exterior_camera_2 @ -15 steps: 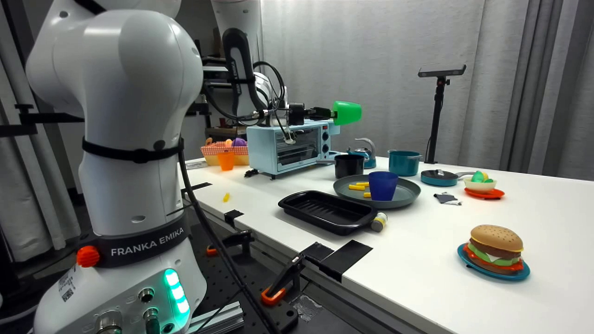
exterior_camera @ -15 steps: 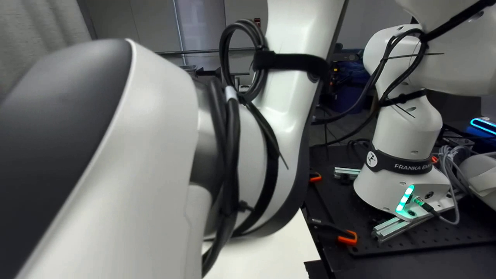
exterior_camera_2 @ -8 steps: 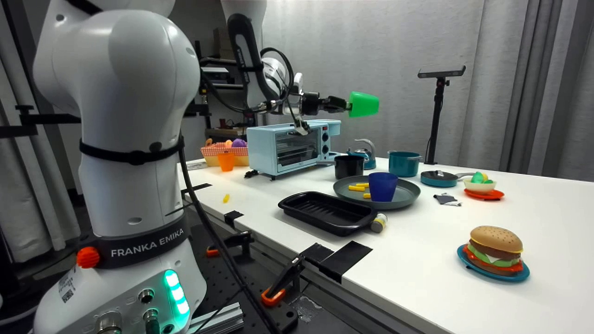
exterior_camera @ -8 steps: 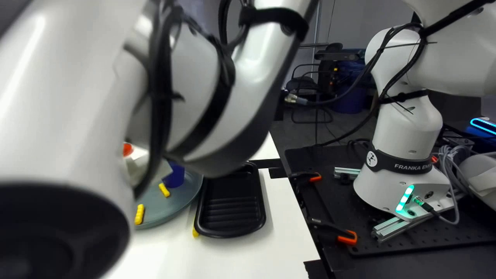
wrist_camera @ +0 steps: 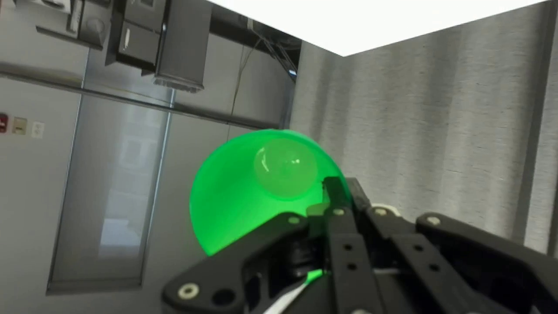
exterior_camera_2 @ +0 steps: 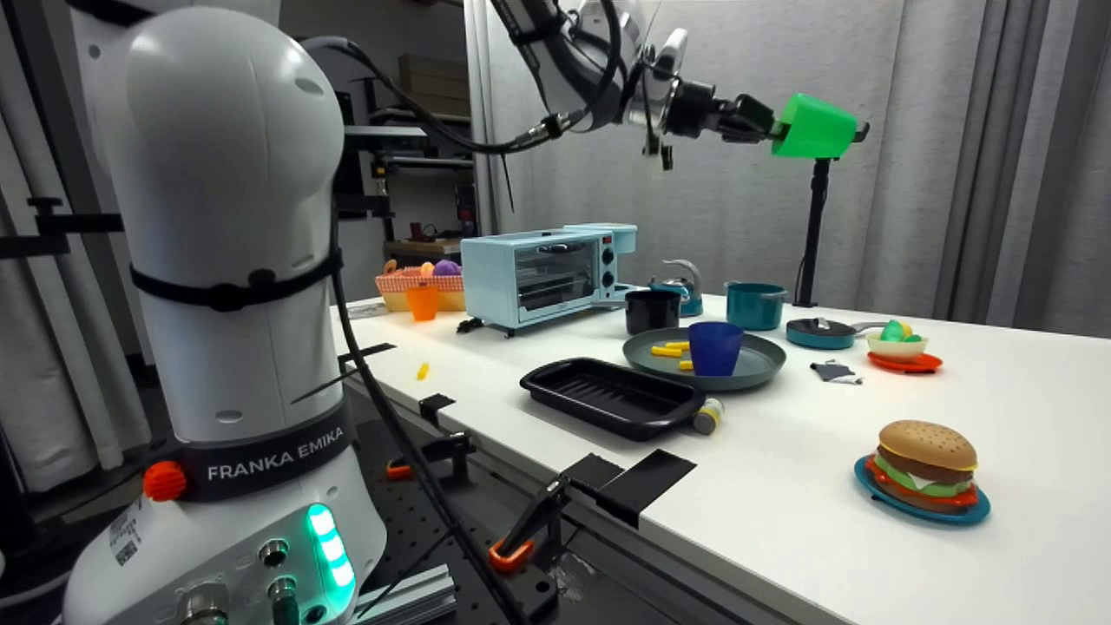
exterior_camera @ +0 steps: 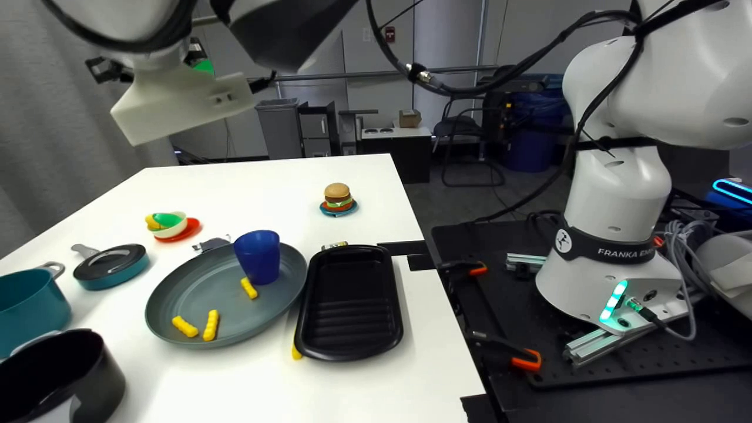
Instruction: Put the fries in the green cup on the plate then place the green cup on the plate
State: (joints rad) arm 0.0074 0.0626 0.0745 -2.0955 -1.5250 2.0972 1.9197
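Observation:
Above the table my gripper (wrist_camera: 347, 192) is shut on the wall of the green cup (wrist_camera: 235, 196), one finger inside and one outside. In an exterior view the green cup (exterior_camera_2: 816, 127) hangs sideways, high behind the plate; only a sliver of the green cup (exterior_camera: 204, 66) shows in an exterior view. No fries are visible inside it. The grey-blue plate (exterior_camera: 200, 288) lies on the table, bearing yellow fries (exterior_camera: 211, 325) and a dark blue cup (exterior_camera: 258, 257). Another yellow piece (exterior_camera: 296, 351) lies against the black tray's edge, and a yellow piece (exterior_camera_2: 423, 371) sits near the table's edge.
The black ridged tray (exterior_camera: 349, 302) lies beside the plate. Around it stand a black pot (exterior_camera_2: 653, 311), teal pot (exterior_camera_2: 755, 305), small lidded pan (exterior_camera: 111, 265), toaster oven (exterior_camera_2: 547, 276) and toy burger (exterior_camera: 338, 197). A camera stand (exterior_camera_2: 816, 226) rises behind the table.
My arm has swung up and to the right in an exterior view, carrying the green cup and tilting it. The arm no longer covers the plate, blue cup and tray.

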